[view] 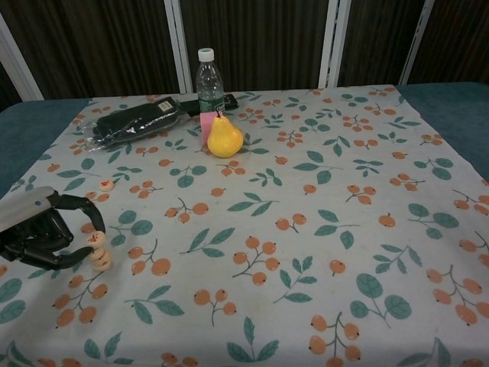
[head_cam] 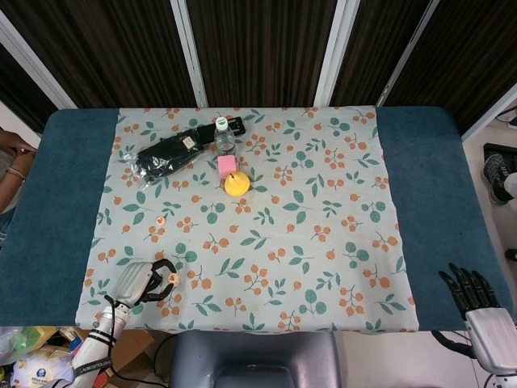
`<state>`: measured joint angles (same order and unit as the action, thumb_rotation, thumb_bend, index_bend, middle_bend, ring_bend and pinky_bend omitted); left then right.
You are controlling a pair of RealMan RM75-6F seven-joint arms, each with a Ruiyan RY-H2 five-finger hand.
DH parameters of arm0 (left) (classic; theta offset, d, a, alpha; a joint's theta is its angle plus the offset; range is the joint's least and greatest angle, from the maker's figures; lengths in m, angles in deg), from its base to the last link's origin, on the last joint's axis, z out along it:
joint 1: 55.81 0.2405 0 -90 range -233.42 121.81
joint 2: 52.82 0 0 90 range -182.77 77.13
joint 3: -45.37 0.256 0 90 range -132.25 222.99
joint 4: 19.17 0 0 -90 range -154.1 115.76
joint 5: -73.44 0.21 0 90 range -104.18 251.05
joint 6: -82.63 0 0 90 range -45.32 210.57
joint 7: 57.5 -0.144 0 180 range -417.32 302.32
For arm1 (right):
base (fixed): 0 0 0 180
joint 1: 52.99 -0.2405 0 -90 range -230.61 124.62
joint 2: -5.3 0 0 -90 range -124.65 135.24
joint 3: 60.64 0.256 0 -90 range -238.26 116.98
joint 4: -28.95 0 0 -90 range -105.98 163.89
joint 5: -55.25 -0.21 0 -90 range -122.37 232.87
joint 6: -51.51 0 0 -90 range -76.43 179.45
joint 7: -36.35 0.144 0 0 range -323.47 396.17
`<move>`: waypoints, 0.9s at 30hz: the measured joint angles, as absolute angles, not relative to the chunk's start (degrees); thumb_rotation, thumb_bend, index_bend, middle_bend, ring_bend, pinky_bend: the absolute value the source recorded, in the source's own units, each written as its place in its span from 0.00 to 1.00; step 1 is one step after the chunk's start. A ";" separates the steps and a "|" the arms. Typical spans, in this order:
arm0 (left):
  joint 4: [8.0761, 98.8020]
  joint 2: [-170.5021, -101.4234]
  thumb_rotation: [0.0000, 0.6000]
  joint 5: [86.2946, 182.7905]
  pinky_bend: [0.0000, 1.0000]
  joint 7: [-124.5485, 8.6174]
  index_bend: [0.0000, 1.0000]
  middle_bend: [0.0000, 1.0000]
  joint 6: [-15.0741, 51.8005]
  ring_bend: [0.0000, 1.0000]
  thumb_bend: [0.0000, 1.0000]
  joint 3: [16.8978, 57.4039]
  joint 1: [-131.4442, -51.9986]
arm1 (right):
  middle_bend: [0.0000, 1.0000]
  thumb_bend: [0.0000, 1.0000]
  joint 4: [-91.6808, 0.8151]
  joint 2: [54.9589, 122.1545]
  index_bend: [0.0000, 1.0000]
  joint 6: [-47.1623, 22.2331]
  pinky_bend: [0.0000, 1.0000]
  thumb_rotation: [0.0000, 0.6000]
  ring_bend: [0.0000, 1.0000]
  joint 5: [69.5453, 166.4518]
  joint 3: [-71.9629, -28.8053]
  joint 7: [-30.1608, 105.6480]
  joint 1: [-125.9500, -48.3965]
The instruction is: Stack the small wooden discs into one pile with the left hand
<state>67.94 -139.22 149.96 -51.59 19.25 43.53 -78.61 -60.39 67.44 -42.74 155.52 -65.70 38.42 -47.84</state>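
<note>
- Your left hand [view: 38,233] is curled at the tablecloth's [view: 321,168] near left corner, pinching a wooden disc [view: 95,238] over the pile [view: 99,259]
- Your right hand [head_cam: 478,301] holds nothing, fingers apart

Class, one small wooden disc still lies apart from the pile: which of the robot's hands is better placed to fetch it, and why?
The left hand. It sits at the short pile of wooden discs, on the loose small wooden disc's side of the floral tablecloth. The right hand hangs off the opposite corner.

Head view high overhead, chest view low and oblique, both on the floral cloth [head_cam: 266,242].
</note>
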 measured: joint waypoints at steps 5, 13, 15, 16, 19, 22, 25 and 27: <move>65.84 -140.19 1.00 150.38 1.00 -50.75 0.49 1.00 19.18 1.00 0.39 43.50 -78.39 | 0.00 0.10 -60.32 67.40 0.00 -42.92 0.00 1.00 0.00 155.50 -65.68 38.68 -47.80; 63.93 -140.75 1.00 151.25 1.00 -49.34 0.49 1.00 18.86 1.00 0.40 43.62 -77.92 | 0.00 0.10 -60.38 67.46 0.00 -42.75 0.00 1.00 0.00 155.49 -65.69 38.44 -47.86; 63.67 -140.83 1.00 151.48 1.00 -49.26 0.49 1.00 18.70 1.00 0.40 43.66 -77.82 | 0.00 0.10 -60.41 67.48 0.00 -42.72 0.00 1.00 0.00 155.49 -65.72 38.35 -47.86; 63.54 -140.87 1.00 151.55 1.00 -49.19 0.49 1.00 18.71 1.00 0.40 43.68 -77.79 | 0.00 0.10 -60.43 67.48 0.00 -42.71 0.00 1.00 0.00 155.51 -65.74 38.32 -47.86; 63.17 -140.87 1.00 151.65 1.00 -49.00 0.47 1.00 19.04 1.00 0.40 43.74 -77.82 | 0.00 0.10 -60.45 67.50 0.00 -42.74 0.00 1.00 0.00 155.53 -65.74 38.31 -47.85; 62.52 -140.95 1.00 151.64 1.00 -48.63 0.44 1.00 19.39 1.00 0.40 43.72 -77.88 | 0.00 0.10 -60.40 67.52 0.00 -42.71 0.00 1.00 0.00 155.51 -65.74 38.28 -47.86; 62.01 -141.03 1.00 151.64 1.00 -48.29 0.42 1.00 19.70 1.00 0.40 43.66 -77.93 | 0.00 0.10 -60.43 67.52 0.00 -42.68 0.00 1.00 0.00 155.45 -65.70 38.27 -47.89; 61.92 -141.08 1.00 151.68 1.00 -48.17 0.41 1.00 19.77 1.00 0.40 43.64 -77.95 | 0.00 0.10 -60.44 67.52 0.00 -42.73 0.00 1.00 0.00 155.42 -65.68 38.32 -47.88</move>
<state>61.92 -141.08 151.68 -48.17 19.77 43.64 -77.95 -60.44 67.52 -42.73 155.42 -65.68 38.32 -47.88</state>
